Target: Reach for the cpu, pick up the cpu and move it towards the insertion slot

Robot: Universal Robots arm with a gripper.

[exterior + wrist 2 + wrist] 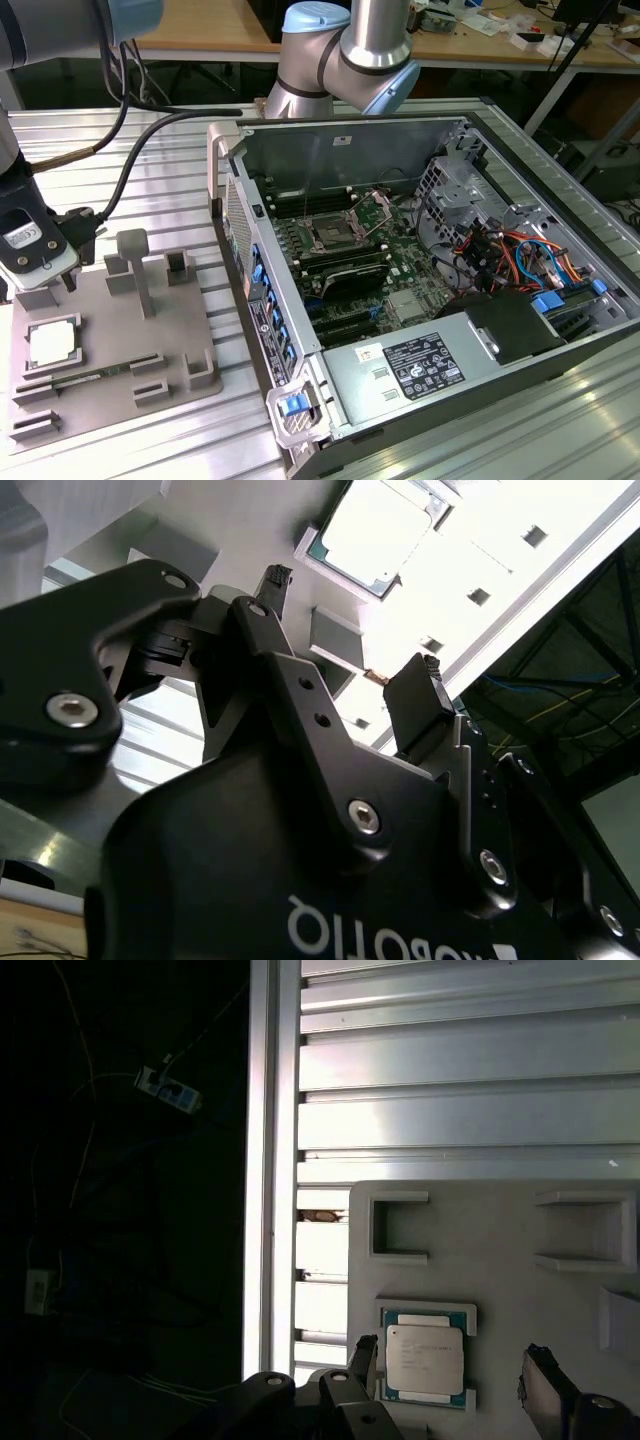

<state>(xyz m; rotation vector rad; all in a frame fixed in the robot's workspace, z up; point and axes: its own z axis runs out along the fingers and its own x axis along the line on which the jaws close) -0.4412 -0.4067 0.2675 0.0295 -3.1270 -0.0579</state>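
Your first wrist view showed the fingers (541,1385) spread over the cpu (425,1363) seated in the grey tray (480,1230) recess; the exterior view added the insertion slot (330,235), well apart inside the case (340,150)

Lettering on end effector (350,620), label on power supply (425,365), faint print on chip (425,1362), seemingly only the first legible.

Harsh glare, deep black shadows

Grey fixture tray (110,330) on slatted metal table (180,190); open computer case (330,150) just beside, toward exterior view's right.
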